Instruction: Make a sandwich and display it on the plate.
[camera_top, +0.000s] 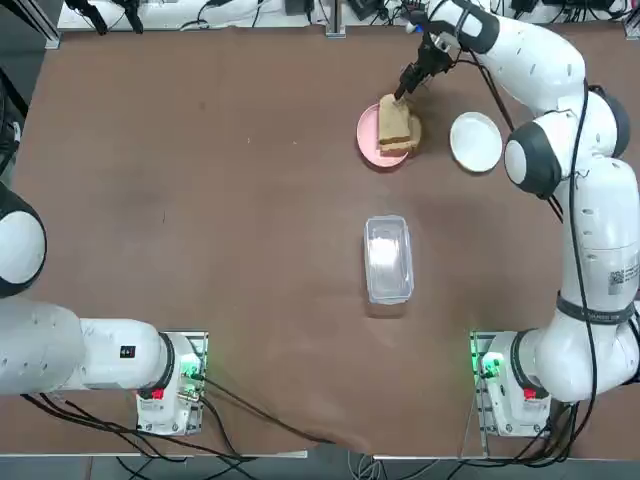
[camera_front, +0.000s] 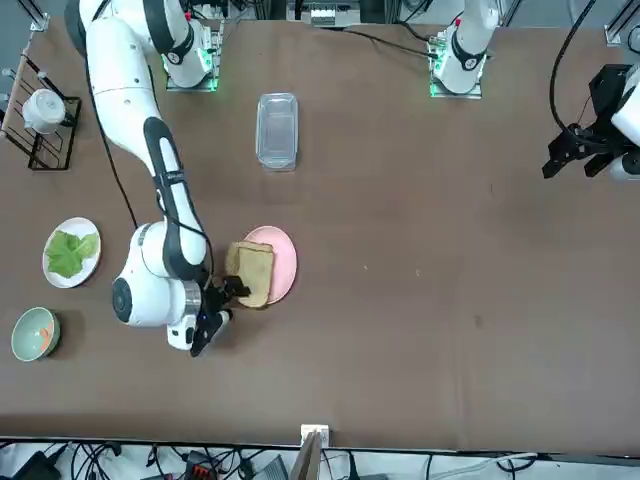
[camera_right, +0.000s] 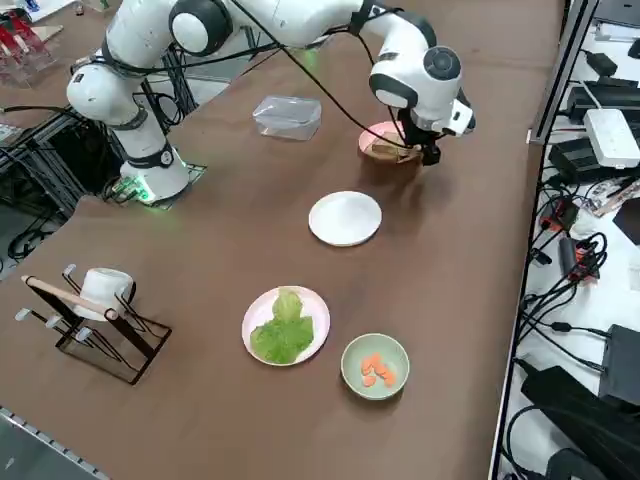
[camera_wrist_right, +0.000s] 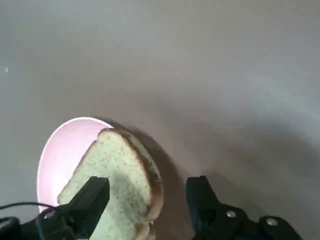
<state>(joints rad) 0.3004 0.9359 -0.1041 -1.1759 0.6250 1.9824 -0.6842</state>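
Bread, two tan-brown square slices (camera_wrist_right: 117, 185) stacked on a round pink plate (camera_wrist_right: 65, 152), sits below the left finger of my wide-open gripper (camera_wrist_right: 147, 197), nothing held. I should straddle both slices squarely and close gently. Any filling is hidden; the small white plate (camera_top: 476, 141) waits empty beside me.

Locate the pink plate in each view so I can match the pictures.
Top: pink plate upper centre-right, bread overhanging it.
Front: lower centre-left, beside the right gripper.
Right side: upper centre, mostly hidden behind the arm.
Right wrist: beneath the bread.
Shared landmark: the bread stack on it.
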